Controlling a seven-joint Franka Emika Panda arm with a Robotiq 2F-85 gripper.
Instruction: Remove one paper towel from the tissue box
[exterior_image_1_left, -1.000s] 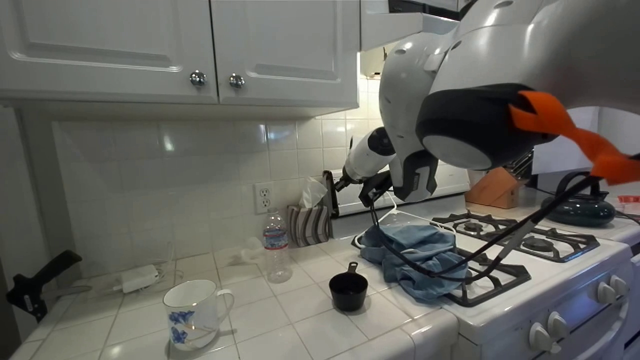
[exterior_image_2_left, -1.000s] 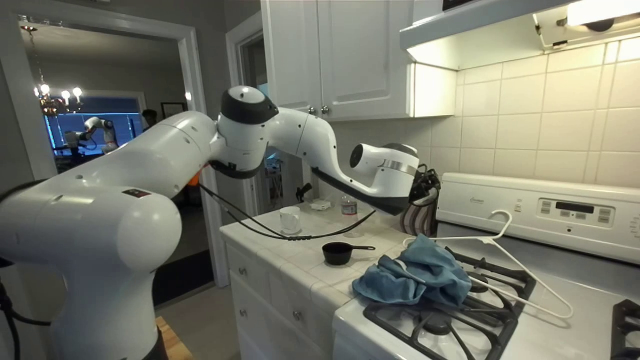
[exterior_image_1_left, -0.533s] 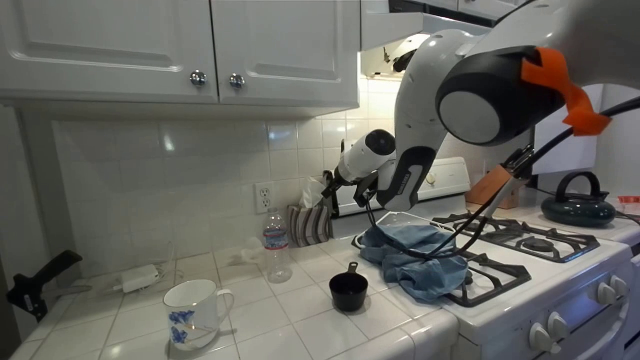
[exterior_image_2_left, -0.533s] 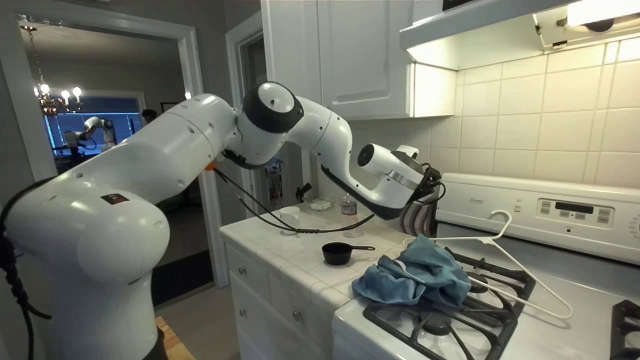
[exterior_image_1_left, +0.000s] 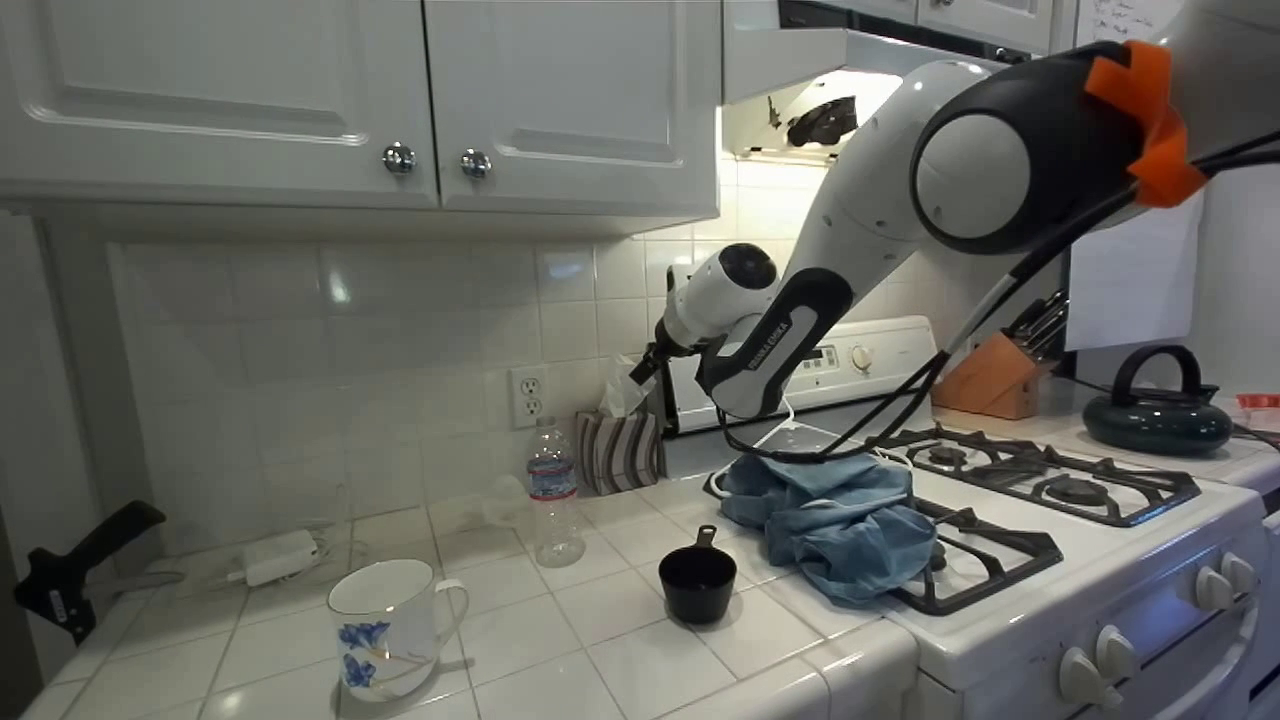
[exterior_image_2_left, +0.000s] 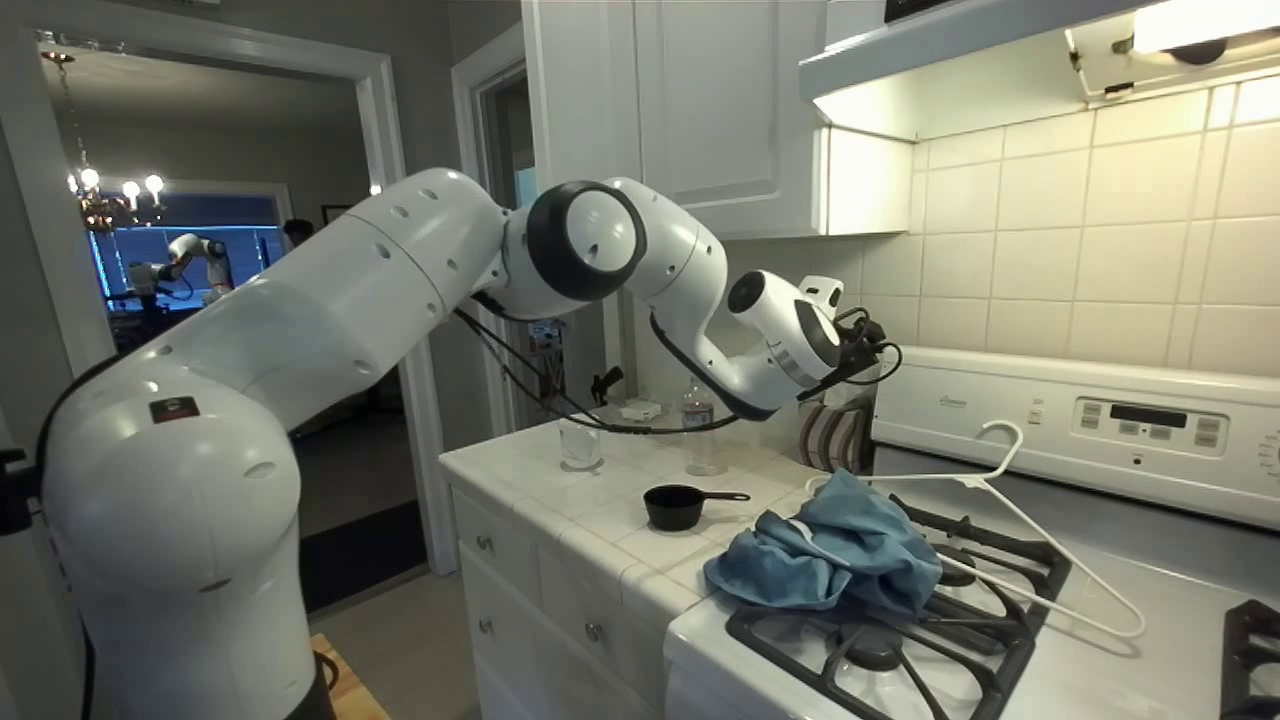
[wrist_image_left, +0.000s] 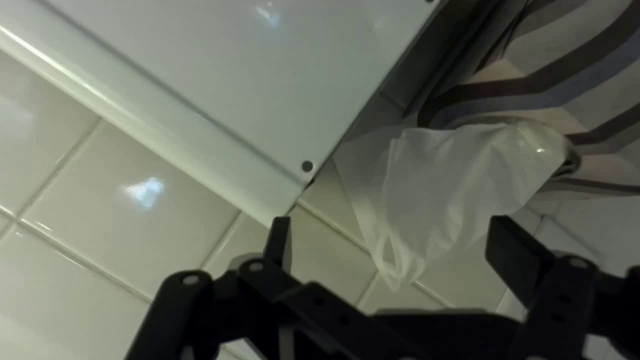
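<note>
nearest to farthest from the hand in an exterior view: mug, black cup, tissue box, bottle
1. The tissue box: just below the hand, slightly picture-left.
2. The bottle: upright, picture-left of the tissue box.
3. The black cup: lower in the picture, toward the front.
4. The mug: well over to picture-left, also toward the front.

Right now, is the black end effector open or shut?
Open: the wrist view shows its black fingers apart, sheer white tissue visible between.

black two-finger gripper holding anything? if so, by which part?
Nothing held. The gripper is open, jaws apart; in the wrist view the thin white paper tissue, sticking out of the striped brown-and-grey tissue box, shows between them, unclamped.
</note>
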